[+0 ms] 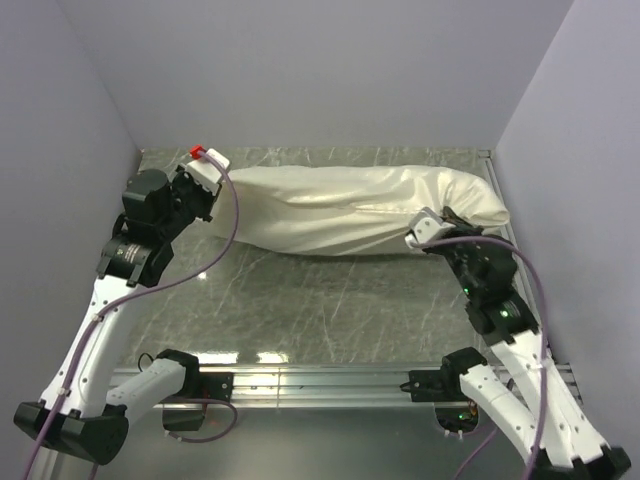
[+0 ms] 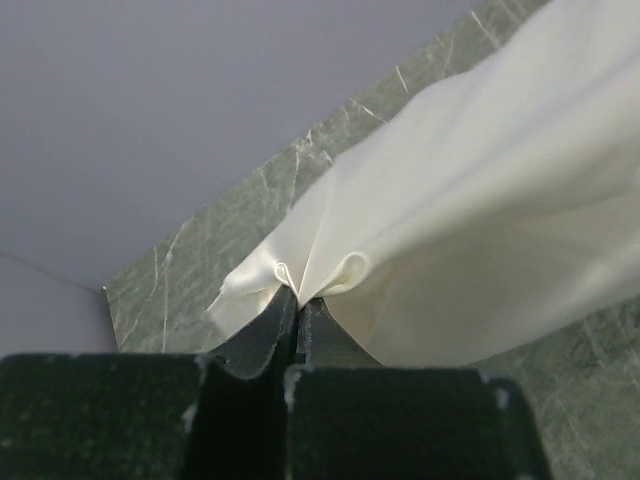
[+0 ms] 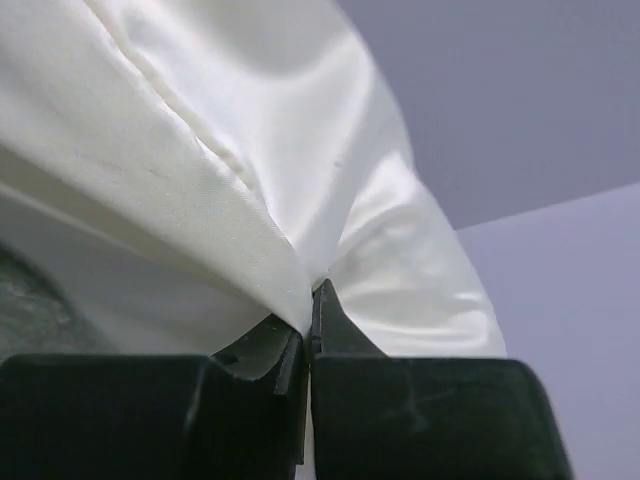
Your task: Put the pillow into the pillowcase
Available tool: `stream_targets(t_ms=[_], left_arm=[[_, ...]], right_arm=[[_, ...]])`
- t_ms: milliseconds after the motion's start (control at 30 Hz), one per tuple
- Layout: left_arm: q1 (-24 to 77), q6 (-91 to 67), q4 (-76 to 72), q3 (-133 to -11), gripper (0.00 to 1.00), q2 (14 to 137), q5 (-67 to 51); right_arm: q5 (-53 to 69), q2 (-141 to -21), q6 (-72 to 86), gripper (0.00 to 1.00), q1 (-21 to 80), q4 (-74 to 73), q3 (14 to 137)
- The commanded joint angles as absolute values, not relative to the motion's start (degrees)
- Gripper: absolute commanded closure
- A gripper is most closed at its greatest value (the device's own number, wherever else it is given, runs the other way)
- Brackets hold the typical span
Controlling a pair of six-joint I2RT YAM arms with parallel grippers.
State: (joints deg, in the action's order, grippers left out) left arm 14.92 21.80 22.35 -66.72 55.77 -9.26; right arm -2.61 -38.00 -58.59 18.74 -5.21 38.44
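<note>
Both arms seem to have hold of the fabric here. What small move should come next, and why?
Probably raise both grippers a little together, keeping them shut. The left gripper pinches the left end of the pillowcase and the right gripper pinches its right end. The case hangs bulging between the grippers, with the pillow itself out of sight, so a short lift would likely settle the filling.

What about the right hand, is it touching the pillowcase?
Touching. The right wrist view shows the right hand shut on a fold of the pillowcase, cloth pinched between its closed fingertips.
</note>
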Motion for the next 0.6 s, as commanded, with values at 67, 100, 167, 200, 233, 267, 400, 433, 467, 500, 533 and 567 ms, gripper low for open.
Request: stream_targets(t_ms=[67, 100, 167, 200, 233, 267, 400, 433, 467, 500, 533, 567], left_arm=[[14.59, 18.81, 18.64, -71.54, 1.00, 50.89, -8.18], [14.59, 18.98, 18.02, -71.63, 1.00, 50.80, -7.30], [14.59, 19.25, 16.45, -71.28, 1.00, 51.85, -5.46], [14.59, 19.51, 15.57, -70.76, 1.00, 52.38, -5.28], [14.59, 19.69, 14.95, -70.23, 1.00, 53.77, -5.01], [14.59, 19.86, 12.94, -68.92, 1.00, 54.57, -4.75], [14.07, 21.97, 6.34, -65.31, 1.00, 60.37, -4.48], [13.19, 22.06, 4.76, -64.17, 1.00, 63.60, -5.09], [12.57, 21.97, 3.09, -63.81, 1.00, 65.55, -5.97], [11.96, 21.71, -1.54, -63.46, 1.00, 67.83, -6.76], [10.30, 21.19, -3.41, -63.37, 1.00, 73.07, -7.20], [8.98, 20.14, -4.99, -65.11, 1.00, 76.34, -8.08]], right_arm=[[-4.03, -30.94, -55.11, 1.00, 18.19, -13.18, 50.87], [-4.56, -31.98, -55.11, 1.00, 18.11, -12.84, 51.41], [-4.75, -33.30, -55.11, 1.00, 17.49, -10.04, 50.90], [-4.22, -34.01, -55.46, 1.00, 17.14, -8.63, 49.93], [-3.87, -35.58, -55.81, 1.00, 16.62, -6.87, 48.88], [-3.35, -36.81, -56.25, 1.00, 15.92, -3.29, 46.78], [-1.50, -47.94, -54.58, 1.00, 12.66, 4.12, 44.74], [-1.32, -50.51, -53.54, 1.00, 11.96, 5.61, 45.00], [-0.97, -53.41, -53.18, 1.00, 10.74, 8.32, 45.52], [-2.01, -59.88, -53.17, 1.00, 10.37, 9.22, 46.31], [-2.63, -63.33, -51.87, 1.00, 9.94, 10.36, 47.45], [-2.98, -67.02, -51.25, 0.93, 9.58, 10.28, 51.29]])
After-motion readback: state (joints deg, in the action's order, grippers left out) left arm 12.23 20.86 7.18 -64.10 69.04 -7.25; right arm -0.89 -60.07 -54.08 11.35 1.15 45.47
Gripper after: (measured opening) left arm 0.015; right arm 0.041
